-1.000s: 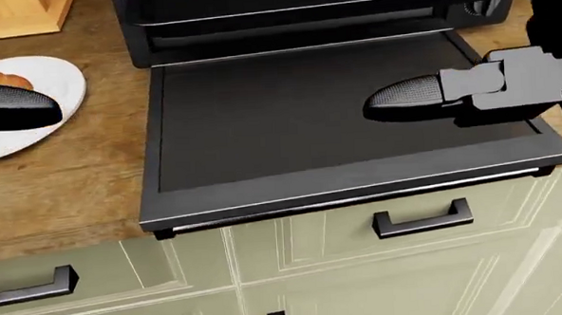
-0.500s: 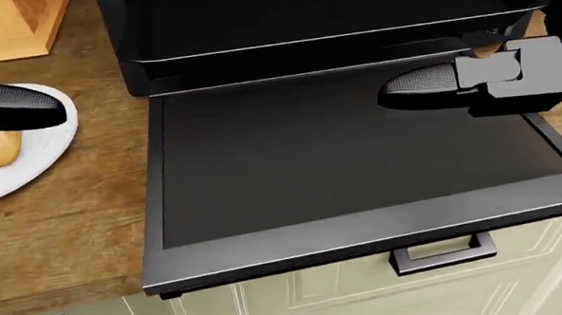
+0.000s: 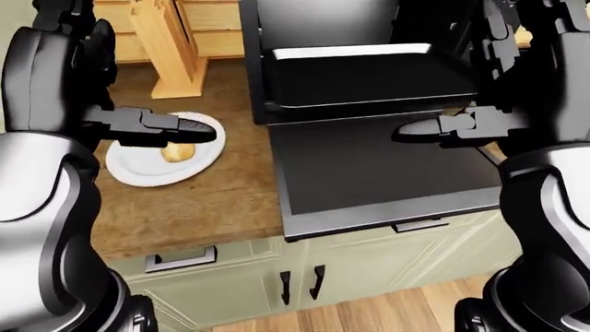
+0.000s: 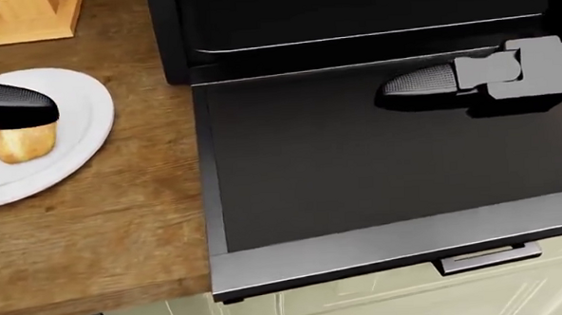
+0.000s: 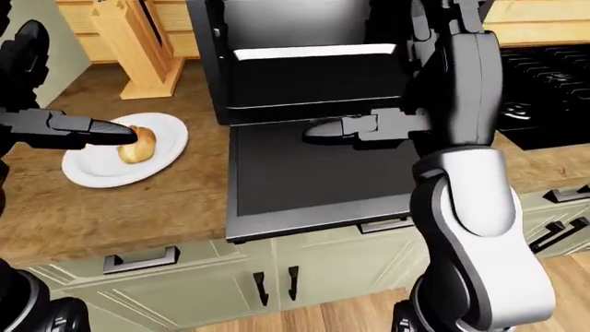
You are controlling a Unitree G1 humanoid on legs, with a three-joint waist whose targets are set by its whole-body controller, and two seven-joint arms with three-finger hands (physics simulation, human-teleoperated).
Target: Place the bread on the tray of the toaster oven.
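Wooden counter (image 4: 122, 228) bears a white plate (image 4: 76, 148) — golden bread (image 4: 22, 142) (small, crusty) under the left hand's (image 3: 161, 128) straight, unclosed fingers (image 3: 196, 129).

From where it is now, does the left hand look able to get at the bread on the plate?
Probably yes. The left hand hovers open right above the bread on the white plate, and nothing stands between them; the knife block sits clear, farther up the counter.

Golden-brown bread (image 4: 21, 142) on a white plate (image 4: 80, 130); black toaster oven (image 3: 351, 69) on a brown wood-grain worktop (image 4: 113, 229); pale green cabinets (image 3: 369, 266) with dark handles; pale wooden knife block (image 5: 138, 48).
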